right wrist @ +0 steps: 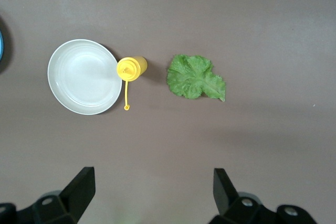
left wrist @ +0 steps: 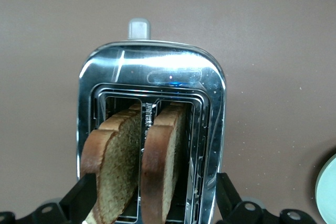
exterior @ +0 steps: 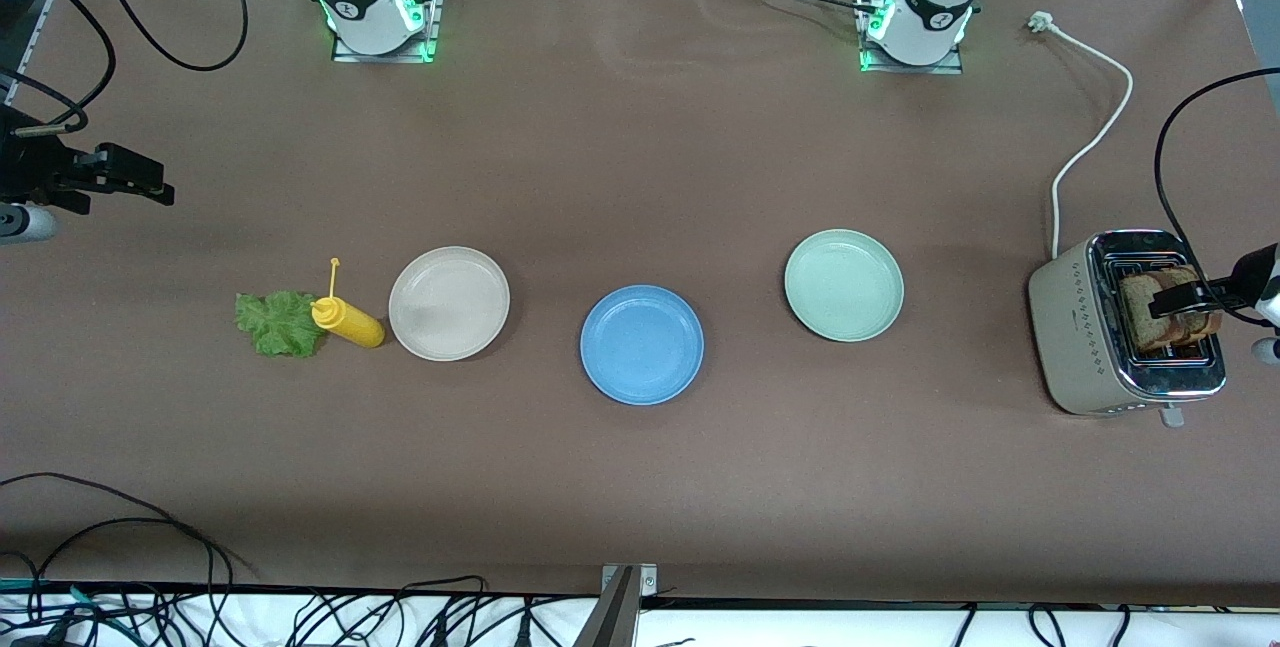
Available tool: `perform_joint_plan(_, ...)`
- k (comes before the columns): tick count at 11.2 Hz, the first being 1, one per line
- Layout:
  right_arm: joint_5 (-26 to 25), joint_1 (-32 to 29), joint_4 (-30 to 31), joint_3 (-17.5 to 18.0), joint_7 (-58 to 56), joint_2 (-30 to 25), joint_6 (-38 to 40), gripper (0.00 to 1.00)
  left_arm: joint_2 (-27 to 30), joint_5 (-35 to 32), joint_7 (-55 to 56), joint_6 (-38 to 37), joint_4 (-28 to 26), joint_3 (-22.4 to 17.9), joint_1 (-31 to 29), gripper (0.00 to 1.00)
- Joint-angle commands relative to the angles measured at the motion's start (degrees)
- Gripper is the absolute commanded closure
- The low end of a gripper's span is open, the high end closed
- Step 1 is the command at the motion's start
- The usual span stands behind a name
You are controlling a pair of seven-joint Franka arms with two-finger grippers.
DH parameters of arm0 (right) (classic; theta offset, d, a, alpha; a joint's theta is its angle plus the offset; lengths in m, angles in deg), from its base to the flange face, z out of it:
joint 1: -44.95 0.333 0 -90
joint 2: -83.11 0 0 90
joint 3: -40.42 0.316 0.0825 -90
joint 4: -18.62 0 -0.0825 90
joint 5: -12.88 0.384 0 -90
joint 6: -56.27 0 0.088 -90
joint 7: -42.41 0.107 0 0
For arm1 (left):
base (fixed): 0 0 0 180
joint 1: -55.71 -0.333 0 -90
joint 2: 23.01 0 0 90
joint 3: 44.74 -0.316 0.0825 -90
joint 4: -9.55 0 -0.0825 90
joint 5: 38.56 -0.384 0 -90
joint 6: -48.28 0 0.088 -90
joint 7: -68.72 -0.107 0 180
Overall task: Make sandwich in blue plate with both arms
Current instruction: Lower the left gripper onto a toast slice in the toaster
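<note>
The blue plate (exterior: pixel 641 344) lies bare nearest the front camera, midway along the table (exterior: pixel 640 487), so no part of the sandwich is on it yet and the task looks to be at its first step: fetching the makings. Slightly farther from the camera, toward the left arm's end, stands the toaster (exterior: pixel 1122 323) with two bread slices (left wrist: pixel 134 166) upright in its slots; the left gripper (exterior: pixel 1190 301) hangs over them with its fingers spread wide, gripping nothing (one finger to either side of the toaster's top in the left wrist view). Toward the right arm's end, the lettuce (exterior: pixel 277 323) lies flat on the table beside a yellow bottle (exterior: pixel 348 321), which stands just beside the beige plate (exterior: pixel 449 303). The right gripper (exterior: pixel 130 177) hovers over the table's edge, also wide open and empty. Next, I judge, the left gripper must lower around one slice, close on it and lift straight up without snagging the slot.
</note>
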Motion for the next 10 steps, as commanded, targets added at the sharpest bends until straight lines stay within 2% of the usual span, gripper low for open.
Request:
perform_joint_plan(1, -0.3, 0.2, 0.5, 0.0, -0.1, -0.5, 0.4, 0.0, -2.1, 1.1, -0.8, -0.1, 1.6, -0.1, 0.7, 0.02)
perform_joint_plan(2, -0.1, 0.2, 0.5, 0.0, -0.1, -0.5, 0.4, 0.0, -2.2, 1.0, -0.8, -0.3, 1.6, -0.1, 0.8, 0.07)
perform_joint_plan(5, 0.0, 0.1, 0.5, -0.2, -0.8, -0.5, 0.4, 0.0, -2.8, 0.5, -0.9, -1.0, 0.9, -0.1, 0.8, 0.16)
perform_joint_plan(7, 0.1, 0.1, 0.4, -0.1, -0.8, -0.6, 0.5, 0.0, -3.1, 0.4, -1.2, -1.0, 1.0, -0.1, 0.8, 0.28)
perform_joint_plan(8, 0.4, 0.1, 0.4, 0.0, -0.7, -0.7, 0.5, 0.0, -3.4, 0.4, -1.2, -1.0, 1.0, -0.1, 0.4, 0.37)
perform_joint_plan(10, 3.3, 0.1, 0.5, -0.2, -0.9, -0.4, 0.5, 0.0, -3.5, 0.4, -1.2, -1.0, 1.0, -0.1, 0.3, 0.66)
